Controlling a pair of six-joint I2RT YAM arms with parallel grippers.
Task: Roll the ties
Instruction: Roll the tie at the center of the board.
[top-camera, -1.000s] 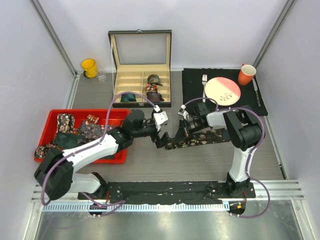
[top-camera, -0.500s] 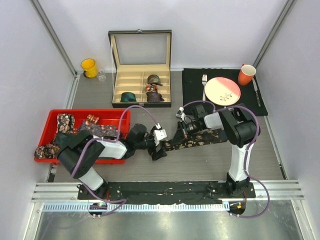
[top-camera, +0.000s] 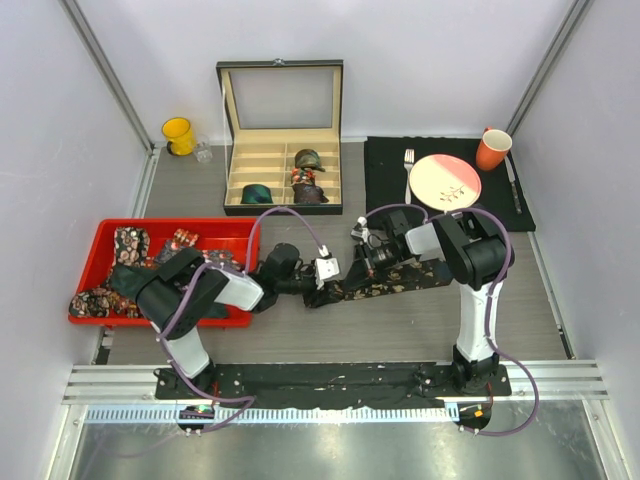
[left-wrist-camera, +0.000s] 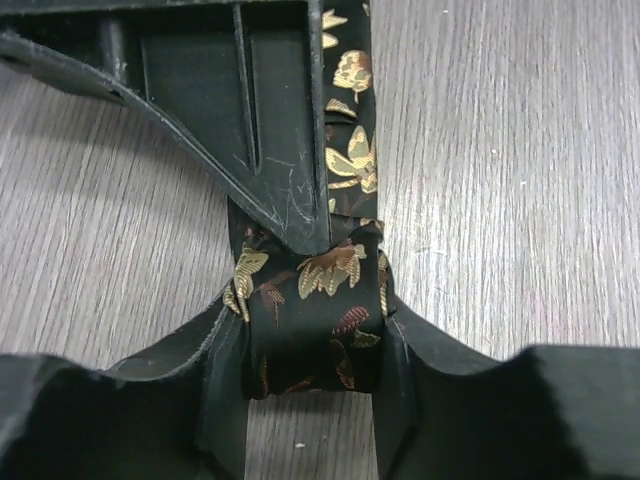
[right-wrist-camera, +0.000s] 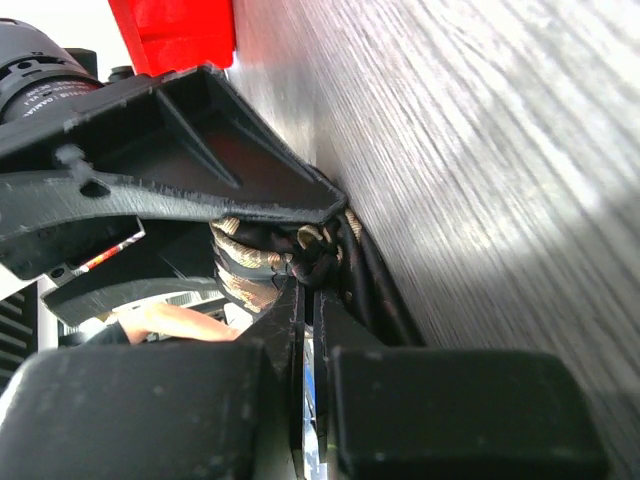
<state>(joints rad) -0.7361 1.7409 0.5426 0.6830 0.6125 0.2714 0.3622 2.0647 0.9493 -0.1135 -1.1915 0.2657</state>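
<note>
At the near end, the tie (left-wrist-camera: 352, 160) is doubled into a first small turn, and that turn is clamped from both sides between the fingers of the left gripper (left-wrist-camera: 312, 330). Just beyond those fingertips the flat strip is pinched by the right gripper (right-wrist-camera: 308, 290), whose fingers are pressed together on the fabric. Past that pinch the remaining length is laid flat on the table (left-wrist-camera: 500, 200). For a tidy roll, the turn should be gripped squarely, the strip held lightly taut, and the edges aligned with each wrap; a skewed start would likely be carried through the coil.
</note>
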